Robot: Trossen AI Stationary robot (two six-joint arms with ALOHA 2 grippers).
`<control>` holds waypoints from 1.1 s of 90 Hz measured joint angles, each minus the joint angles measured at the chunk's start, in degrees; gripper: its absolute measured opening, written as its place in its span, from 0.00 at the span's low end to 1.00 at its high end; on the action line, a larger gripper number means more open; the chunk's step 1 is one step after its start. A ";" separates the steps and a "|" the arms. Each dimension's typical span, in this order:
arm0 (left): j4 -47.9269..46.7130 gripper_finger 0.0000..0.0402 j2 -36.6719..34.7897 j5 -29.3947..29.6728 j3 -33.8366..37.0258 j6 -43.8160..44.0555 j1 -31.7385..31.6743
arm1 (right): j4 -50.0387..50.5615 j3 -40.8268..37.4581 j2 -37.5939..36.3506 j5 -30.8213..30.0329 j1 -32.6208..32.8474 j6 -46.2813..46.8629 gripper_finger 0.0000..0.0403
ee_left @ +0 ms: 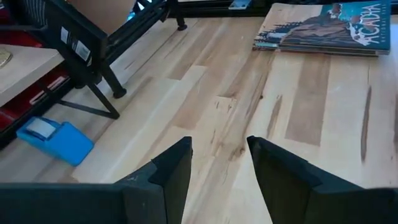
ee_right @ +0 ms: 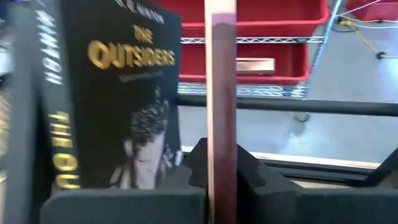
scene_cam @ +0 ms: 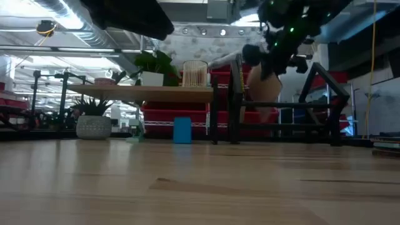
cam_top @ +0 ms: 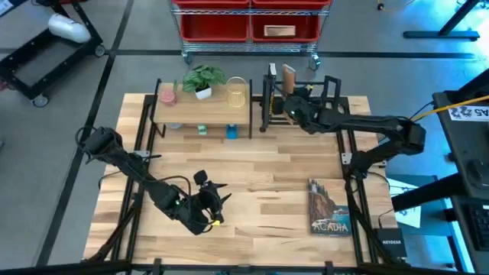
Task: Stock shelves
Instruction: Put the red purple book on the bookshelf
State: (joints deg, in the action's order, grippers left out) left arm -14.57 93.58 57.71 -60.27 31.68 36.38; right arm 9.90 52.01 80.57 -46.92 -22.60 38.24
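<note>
The wood-topped shelf (cam_top: 202,114) stands at the table's far side. The black book rack (cam_top: 332,88) is to its right. My right gripper (cam_top: 293,103) reaches into the rack, shut on a thin tan book (scene_cam: 262,87) that the right wrist view shows edge-on. Beside it in the rack stands a black book, "The Outsiders" (ee_right: 118,93). An "Acadia" book (cam_top: 328,206) lies flat on the table at the near right. My left gripper (cam_top: 214,200) hovers open over the near left of the table, nothing between its fingers (ee_left: 168,180). My right gripper pinches the tan book between its two fingers, one on each cover, at the edge that faces the wrist camera (ee_right: 221,124). The fingers reach toward the table's far edge, slanting down. The book stands nearly upright in the rack; whether its lower end rests there, I cannot tell.
A potted plant (cam_top: 202,79), a pink cup (cam_top: 166,95) and a yellowish glass holder (cam_top: 238,92) stand on the wood shelf. A blue box (cam_top: 231,131) sits under it. A wheeled cart with red bins (cam_top: 248,27) is behind the table. Bare wood lies mid-table.
</note>
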 joint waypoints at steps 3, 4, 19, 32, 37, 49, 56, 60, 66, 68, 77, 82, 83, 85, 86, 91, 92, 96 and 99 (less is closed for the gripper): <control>0.00 0.38 0.00 -0.01 0.00 0.00 0.00 | -0.06 0.00 0.55 0.13 -0.49 0.39 0.01; 0.00 0.38 0.00 -0.02 0.00 0.01 0.00 | -0.09 0.00 0.73 0.29 -0.63 0.53 0.01; -0.06 0.38 -0.01 -0.02 0.00 0.01 -0.07 | -2.45 0.02 1.78 3.48 -2.24 -0.35 0.01; -0.07 0.38 -0.04 -0.02 -0.02 0.02 -0.07 | -5.85 0.02 1.80 3.31 -2.31 -3.99 0.01; -0.07 0.38 -0.04 -0.02 -0.02 -0.02 -0.07 | -7.11 0.02 1.80 2.99 -2.34 -4.42 0.01; -0.07 0.38 -0.04 -0.02 -0.02 0.00 -0.07 | -8.30 0.02 2.04 1.90 -2.33 -4.81 0.01; -0.07 0.38 -0.05 -0.04 -0.02 0.02 -0.07 | -9.36 0.02 2.04 0.85 -2.33 -6.19 0.01; -0.04 0.38 -0.04 -0.03 -0.02 0.02 -0.05 | -10.38 0.02 2.04 0.44 -2.33 -7.07 0.01; -0.04 0.38 -0.06 -0.04 -0.02 0.02 -0.07 | -11.86 0.02 2.04 0.39 -2.33 -7.40 0.01; -0.04 0.38 -0.04 -0.04 -0.02 0.02 -0.07 | -12.30 0.02 2.04 0.44 -2.35 -7.54 0.01; -0.03 0.38 -0.04 -0.04 -0.02 0.07 -0.07 | -13.62 0.02 2.08 0.77 -2.69 -8.37 0.01; -0.02 0.38 -0.04 -0.04 -0.02 0.07 -0.04 | -13.76 0.02 2.58 0.83 -3.00 -8.38 0.01; -0.02 0.38 -0.04 -0.04 -0.02 0.07 -0.04 | -13.71 0.02 2.65 0.96 -3.03 -8.39 0.01; 0.00 0.38 -0.07 -0.05 -0.02 0.07 -0.04 | -13.41 0.02 2.77 1.30 -3.11 -8.38 0.01; 0.02 0.38 -0.07 -0.06 -0.02 0.08 -0.04 | -13.20 0.01 2.87 1.49 -3.20 -8.39 0.01; 0.02 0.38 -0.06 -0.07 -0.02 0.18 -0.06 | -13.49 -0.02 3.72 1.68 -3.41 -8.40 0.01; 0.04 0.38 -0.05 -0.07 -0.03 0.19 -0.07 | -13.69 -0.02 3.87 1.69 -3.38 -8.41 0.01; 0.09 0.38 -0.07 -0.07 -0.04 0.17 -0.04 | -13.98 -0.02 4.46 1.99 -3.42 -8.40 0.01; 0.07 0.38 -0.04 -0.07 -0.04 0.17 -0.04 | -14.44 -0.01 4.90 1.99 -3.40 -8.42 0.01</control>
State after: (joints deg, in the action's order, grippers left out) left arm -14.50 93.54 57.65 -60.31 31.86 36.34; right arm -4.53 52.00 85.47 -44.93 -26.00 29.82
